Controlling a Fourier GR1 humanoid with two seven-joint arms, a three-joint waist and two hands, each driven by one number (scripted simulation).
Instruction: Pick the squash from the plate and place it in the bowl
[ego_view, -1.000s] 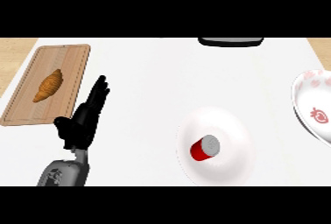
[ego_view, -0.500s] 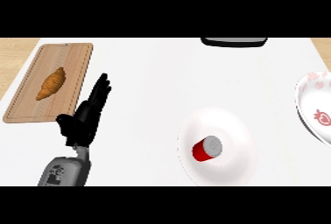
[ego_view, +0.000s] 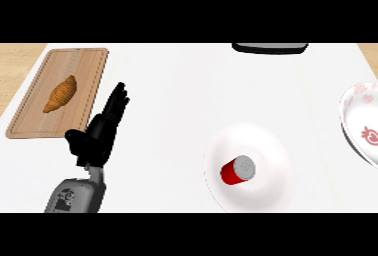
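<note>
One robot hand (ego_view: 100, 131), the left, hovers with straight, spread fingers over the white tabletop (ego_view: 184, 85), well left of the plate (ego_view: 251, 150) bearing a red can (ego_view: 238, 170).

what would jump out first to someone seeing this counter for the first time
The red can standing on the white plate at centre right stands out most; no squash shows on it. Next comes the black left hand, open with fingers straight, just right of a wooden cutting board that holds a croissant. A white bowl with red markings sits cut off at the right edge.
</note>
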